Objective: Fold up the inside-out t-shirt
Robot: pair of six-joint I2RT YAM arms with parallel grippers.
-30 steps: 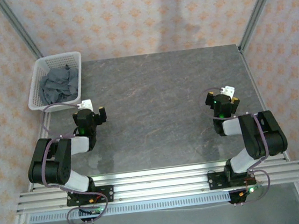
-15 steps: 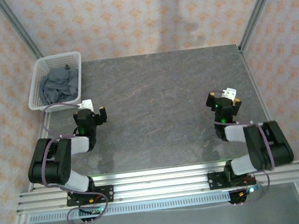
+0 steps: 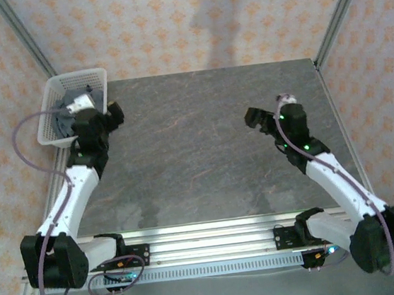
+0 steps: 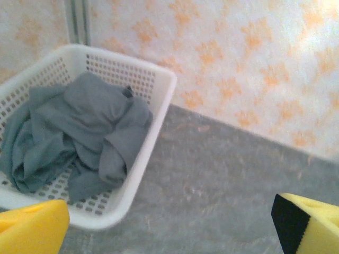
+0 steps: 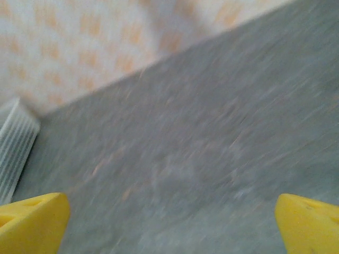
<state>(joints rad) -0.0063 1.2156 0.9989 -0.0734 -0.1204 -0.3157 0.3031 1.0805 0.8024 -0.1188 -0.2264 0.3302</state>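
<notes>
Though bare over most of its grey, veined top, desk (image 3: pixel 205 154) carrying a white mesh basket (image 3: pixel 48 136) at the far left corner, close to the patterned wall (image 3: pixel 168 22). Left arm (image 3: pixel 70 194) stretched from its base toward that corner. Right arm (image 3: pixel 332 175) stretched up the right side, wrist turned toward the middle.

Inside the basket, t-shirt (image 4: pixel 79 124): dark slate-grey, crumpled in a loose heap, covering most of the basket floor.

Left jaws hanging above the basket's side nearest the desk's middle, spread wide, gripping nothing. Seen from the left wrist, left pads (image 4: pixel 32 225) yellow at the two lower corners, well apart, with basket and shirt beyond them.

Right jaws above bare desk, right of centre, well apart from the basket, likewise spread wide and empty. Right wrist view blurred, with right pads (image 5: pixel 32 222) yellow at both lower corners and plain desk surface between.

Small dark nub (image 4: pixel 127 92) on the shirt's top fold, too small to tell what.
</notes>
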